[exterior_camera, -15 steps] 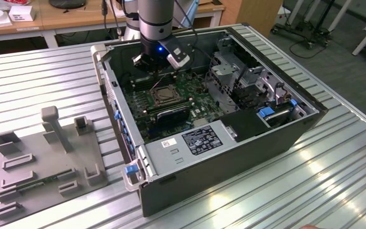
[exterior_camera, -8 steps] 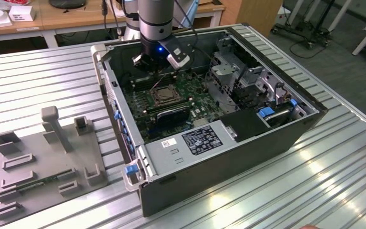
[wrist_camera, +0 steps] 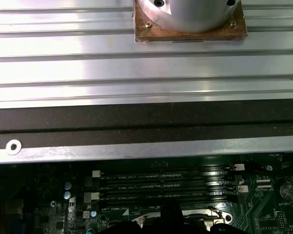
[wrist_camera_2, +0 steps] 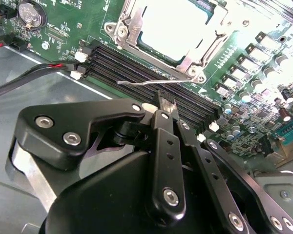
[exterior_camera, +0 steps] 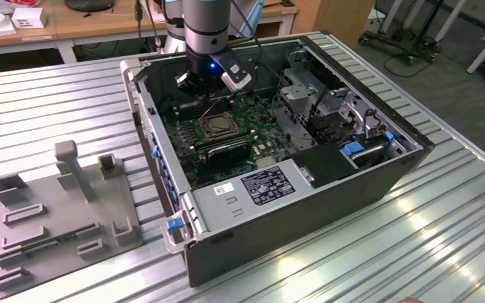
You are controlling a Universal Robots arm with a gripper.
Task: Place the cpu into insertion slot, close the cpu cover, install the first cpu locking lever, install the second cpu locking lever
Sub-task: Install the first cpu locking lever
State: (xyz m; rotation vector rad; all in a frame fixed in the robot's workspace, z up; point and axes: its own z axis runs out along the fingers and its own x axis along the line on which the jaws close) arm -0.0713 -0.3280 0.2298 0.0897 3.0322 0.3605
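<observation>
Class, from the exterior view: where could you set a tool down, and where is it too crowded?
Free: the ribbed table between the grey fixture plate and the table's far edge, beside the computer case; also the table at the exterior view's right of the case. Crowded: inside the case, around the gripper and motherboard.

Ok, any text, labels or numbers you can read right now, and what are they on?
Nothing reads clearly enough to quote.
Large white label, exterior view: print too small.
Small white sticker beside it: too small.
White lettering along the memory slots, first wrist view: blurred.
Coin battery stamp, second wrist view: unreadable.
</observation>
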